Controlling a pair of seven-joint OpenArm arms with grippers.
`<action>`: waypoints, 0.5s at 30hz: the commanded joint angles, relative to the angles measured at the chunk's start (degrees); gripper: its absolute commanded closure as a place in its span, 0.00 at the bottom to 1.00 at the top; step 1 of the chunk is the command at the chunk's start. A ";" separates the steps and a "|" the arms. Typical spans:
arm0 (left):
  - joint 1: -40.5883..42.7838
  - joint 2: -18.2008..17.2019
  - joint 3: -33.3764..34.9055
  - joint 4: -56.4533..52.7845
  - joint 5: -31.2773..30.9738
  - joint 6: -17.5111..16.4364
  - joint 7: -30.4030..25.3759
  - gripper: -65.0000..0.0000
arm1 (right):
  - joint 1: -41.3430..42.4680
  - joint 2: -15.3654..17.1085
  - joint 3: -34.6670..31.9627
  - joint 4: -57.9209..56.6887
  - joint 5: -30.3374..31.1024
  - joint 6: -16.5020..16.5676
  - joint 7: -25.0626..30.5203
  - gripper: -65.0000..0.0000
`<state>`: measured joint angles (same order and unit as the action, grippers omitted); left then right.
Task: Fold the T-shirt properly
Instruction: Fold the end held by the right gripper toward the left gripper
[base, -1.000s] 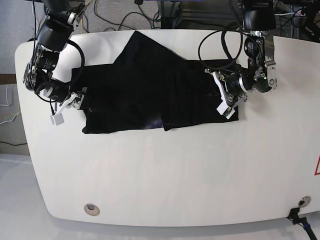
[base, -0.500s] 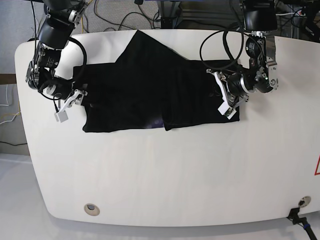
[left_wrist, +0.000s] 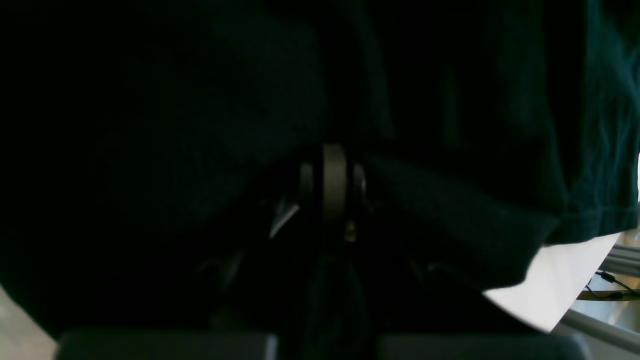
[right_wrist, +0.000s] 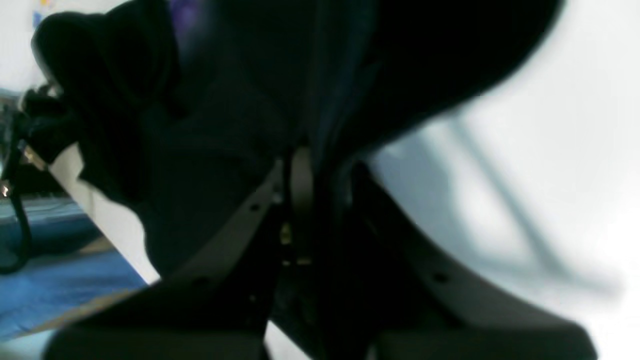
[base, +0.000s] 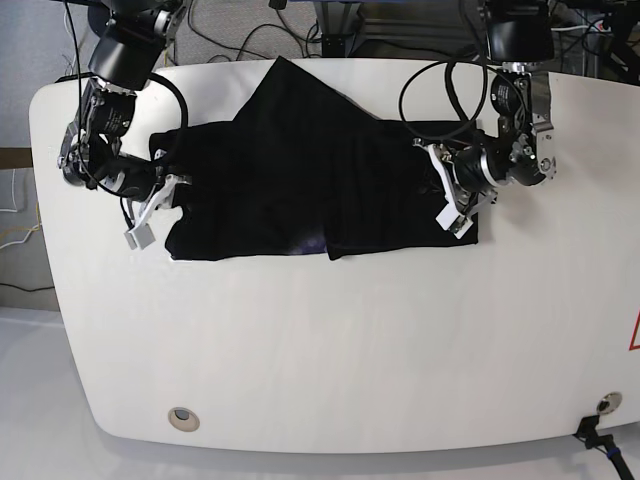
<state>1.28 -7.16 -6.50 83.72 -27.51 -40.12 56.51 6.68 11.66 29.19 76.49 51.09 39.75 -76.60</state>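
Base view, left to right. The right gripper (base: 150, 213) sits at the shirt's left edge; in its wrist view the white fingers (right_wrist: 235, 225) are drawn close together with black cloth bunched between them, so it appears to be pinching the T-shirt's edge, though blur keeps me from confirming how much fabric is caught.

The T-shirt (base: 300, 170) lies spread across the far half of the white table (base: 330, 350), partly folded, with one flap peaked toward the back edge and a faint purple trace of print at its near hem.

The left gripper (base: 458, 200) rests on the shirt's right end. Its wrist view shows the jaws pressed together on dark cloth (left_wrist: 450, 150), gripping the T-shirt.

Handling judgement: light, limp, non-fragile fabric that will sag and crease freely; it offers no stiffness. Hold is best taken at hems or corners, both ends together, keeping the cloth taut.

Containers: none seen.
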 joint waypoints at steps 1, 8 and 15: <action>-0.44 0.61 -0.05 0.54 0.91 0.12 0.59 1.00 | 1.02 -1.24 0.13 6.11 1.79 0.25 -0.11 1.00; -0.44 0.78 2.85 0.54 0.91 0.12 0.59 1.00 | 0.40 -9.24 0.04 17.89 1.79 0.25 -3.40 1.00; -1.15 1.93 3.38 -1.22 1.00 0.12 0.59 1.00 | -0.48 -14.52 -7.52 23.86 1.79 0.25 -3.40 1.00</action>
<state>0.82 -5.19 -3.31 83.35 -27.07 -39.92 56.03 5.17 -2.00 22.94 97.25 50.76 39.62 -81.28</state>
